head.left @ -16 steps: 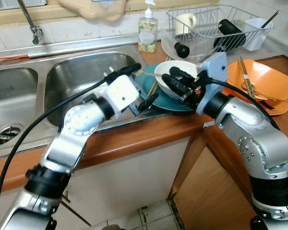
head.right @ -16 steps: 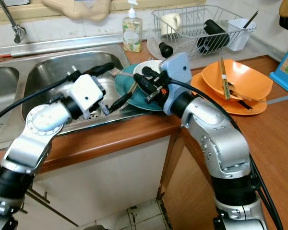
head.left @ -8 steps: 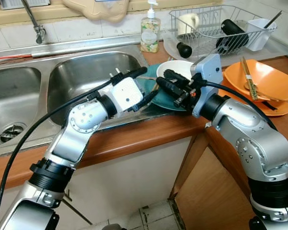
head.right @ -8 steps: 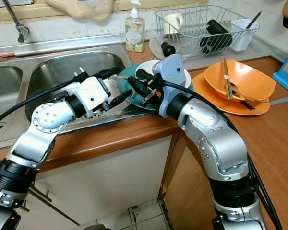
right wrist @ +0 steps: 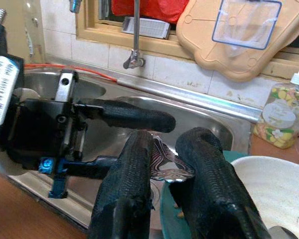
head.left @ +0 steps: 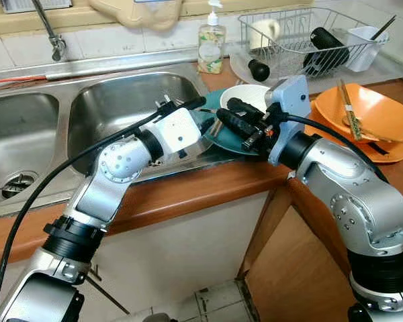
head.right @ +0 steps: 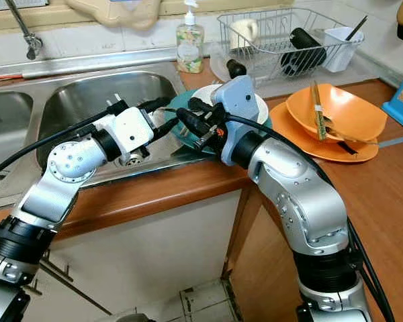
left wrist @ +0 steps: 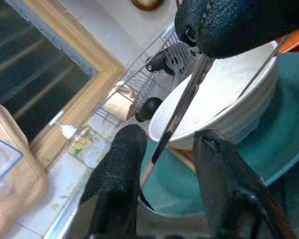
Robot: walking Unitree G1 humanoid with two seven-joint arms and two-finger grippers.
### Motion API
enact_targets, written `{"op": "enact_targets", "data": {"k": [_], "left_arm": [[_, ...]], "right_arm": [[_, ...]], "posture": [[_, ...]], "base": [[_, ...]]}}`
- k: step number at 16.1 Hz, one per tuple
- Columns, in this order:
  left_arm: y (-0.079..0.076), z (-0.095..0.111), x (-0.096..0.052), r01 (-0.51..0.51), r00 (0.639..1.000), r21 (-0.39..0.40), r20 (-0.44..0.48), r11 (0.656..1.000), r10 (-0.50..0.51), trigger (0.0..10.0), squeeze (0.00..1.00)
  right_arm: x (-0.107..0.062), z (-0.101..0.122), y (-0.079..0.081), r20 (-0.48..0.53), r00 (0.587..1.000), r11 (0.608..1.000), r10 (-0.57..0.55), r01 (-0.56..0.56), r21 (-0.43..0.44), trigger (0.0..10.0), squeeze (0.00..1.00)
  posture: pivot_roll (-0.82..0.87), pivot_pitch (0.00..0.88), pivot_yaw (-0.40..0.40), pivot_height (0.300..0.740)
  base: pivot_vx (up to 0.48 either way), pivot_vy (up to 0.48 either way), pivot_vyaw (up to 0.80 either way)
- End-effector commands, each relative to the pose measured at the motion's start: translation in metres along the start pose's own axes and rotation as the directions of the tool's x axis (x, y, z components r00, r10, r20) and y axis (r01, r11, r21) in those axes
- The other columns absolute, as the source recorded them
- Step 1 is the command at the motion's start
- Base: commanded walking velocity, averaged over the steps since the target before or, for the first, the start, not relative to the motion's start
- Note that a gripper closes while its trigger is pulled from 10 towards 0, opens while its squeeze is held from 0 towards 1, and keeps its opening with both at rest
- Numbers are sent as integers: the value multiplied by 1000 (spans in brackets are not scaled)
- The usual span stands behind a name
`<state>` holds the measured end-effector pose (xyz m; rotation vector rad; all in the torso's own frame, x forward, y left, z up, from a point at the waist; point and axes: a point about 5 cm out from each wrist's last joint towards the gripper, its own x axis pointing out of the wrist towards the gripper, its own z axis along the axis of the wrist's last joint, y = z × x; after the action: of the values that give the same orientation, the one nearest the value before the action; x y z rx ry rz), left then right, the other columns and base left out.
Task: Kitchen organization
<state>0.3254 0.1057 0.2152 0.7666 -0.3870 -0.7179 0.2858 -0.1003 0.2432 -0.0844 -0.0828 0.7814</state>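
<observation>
A white bowl (head.left: 247, 96) sits on a teal plate (left wrist: 284, 124) at the counter's edge, beside the right sink basin. My right gripper (head.left: 225, 109) hovers over the plate's near side, shut on a metal utensil (left wrist: 182, 114) with a patterned handle (right wrist: 164, 162). My left gripper (head.left: 203, 113) reaches in from the sink side and faces it. Its fingers (left wrist: 119, 174) stand open on either side of the utensil's shaft, and I cannot tell whether they touch it.
A steel double sink (head.left: 121, 100) with a tap (head.left: 50, 33) lies to the left. A soap bottle (head.left: 210, 47) and a dish rack (head.left: 302, 37) stand behind. Orange plates (head.left: 369, 107) with chopsticks lie to the right. The wooden counter edge (head.left: 188, 191) runs in front.
My left gripper has moved from the plate's near rim toward the right gripper and now straddles the utensil. The right gripper shifted slightly left, still holding it.
</observation>
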Motion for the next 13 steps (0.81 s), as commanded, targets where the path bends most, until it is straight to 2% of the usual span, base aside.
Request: {"op": "enact_targets", "data": {"k": [1, 13], "left_arm": [[2, 3, 3, 5, 1000, 32, 9, 999, -5, 0, 0], [6, -2, 4, -6, 1000, 126, -12, 992, 7, 0, 0]], "right_arm": [[0, 4, 6, 8, 1000, 1000, 27, -27, -6, 0, 0], [1, 5, 9, 1, 999, 999, 37, -37, -9, 0, 0]], "posture": [[-17, 0, 47, 740], [-26, 0, 57, 740]], "base": [[0, 0, 0], [0, 0, 0]]}}
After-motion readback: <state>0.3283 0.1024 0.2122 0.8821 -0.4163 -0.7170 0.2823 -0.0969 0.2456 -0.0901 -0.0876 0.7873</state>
